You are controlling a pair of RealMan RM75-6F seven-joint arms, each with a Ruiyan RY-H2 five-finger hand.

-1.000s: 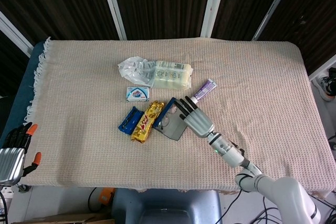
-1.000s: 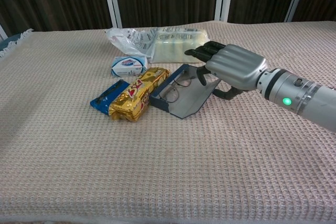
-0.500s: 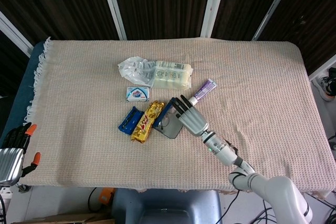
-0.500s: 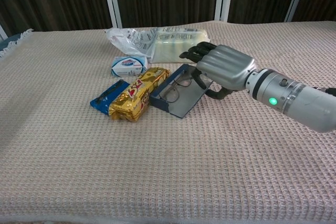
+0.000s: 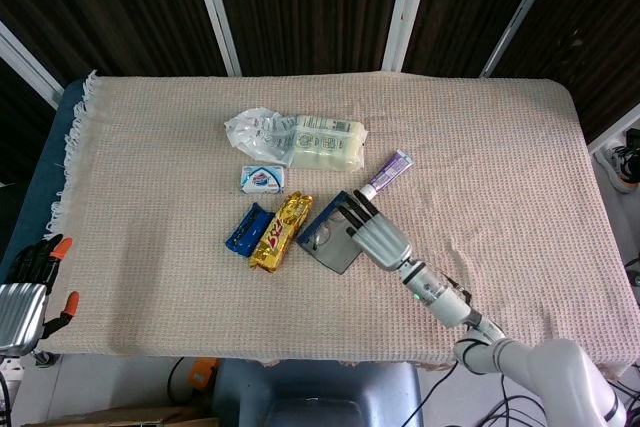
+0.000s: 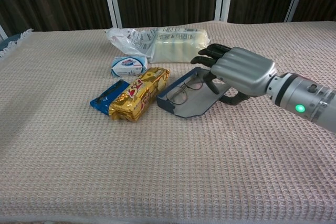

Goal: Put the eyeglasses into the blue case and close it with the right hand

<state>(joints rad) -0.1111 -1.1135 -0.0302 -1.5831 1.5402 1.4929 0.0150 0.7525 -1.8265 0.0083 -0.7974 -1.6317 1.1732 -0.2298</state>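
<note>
Chest view | right hand fingers pinching lid edge of open blue case | eyeglasses inside

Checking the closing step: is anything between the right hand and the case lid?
Nothing visible. The right hand is right at the open blue case, fingers over its far edge. The eyeglasses lie inside; the gold snack bar sits beside the case, clear of it.

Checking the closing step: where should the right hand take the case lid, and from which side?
By the lid's free edge, near the right hand, coming from the right. The case lies open with the glasses inside; its hinge seems on the tray's side toward the right hand, so the lid's free edge probably swings over.
</note>
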